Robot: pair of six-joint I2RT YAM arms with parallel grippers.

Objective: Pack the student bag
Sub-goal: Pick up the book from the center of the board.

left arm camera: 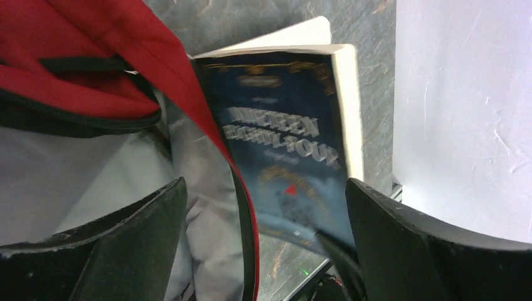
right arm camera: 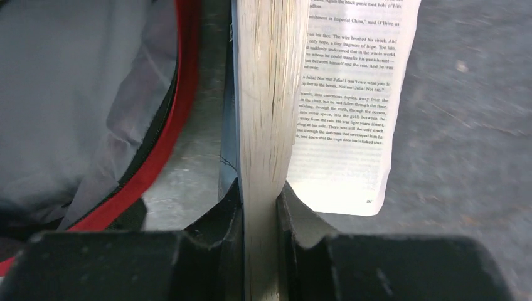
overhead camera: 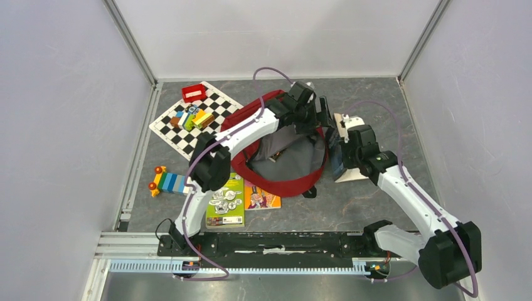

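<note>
Plainly, our right gripper (right arm camera: 259, 195) is pinched onto the paperback (right arm camera: 266, 94). Its two fingers press the page block from either side near the lower edge, and the book stands on edge, with a sheaf of loose pages fanned out to the right. We judge the book is held upright so that it can slide edge-first into the student bag (overhead camera: 292, 163). The bag lies in the middle of the table (overhead camera: 376, 100), mouth open and grey lining showing, just to the left of the book. Our left gripper (left arm camera: 265, 188) hangs at the far right side of that mouth with its jaws wide apart, gripping nothing. The red rim runs through the gap between them, and the book's dark blue cover shows just beyond. We take it to be there to manage the opening, though right now the fabric is free. What stands in the way is that slack rim, which sags between book and lining. The splayed pages could also catch on it, and the left arm itself reaches across the bag. Further out, a green booklet (overhead camera: 226, 200) and an orange one (overhead camera: 262, 197) lie flat at the bag's near edge. A toy block train (overhead camera: 166, 182) sits to their left. Beyond it, a chessboard (overhead camera: 182, 135) carries coloured blocks (overhead camera: 193, 118), with a small red box (overhead camera: 194, 93) at its far corner.
</note>
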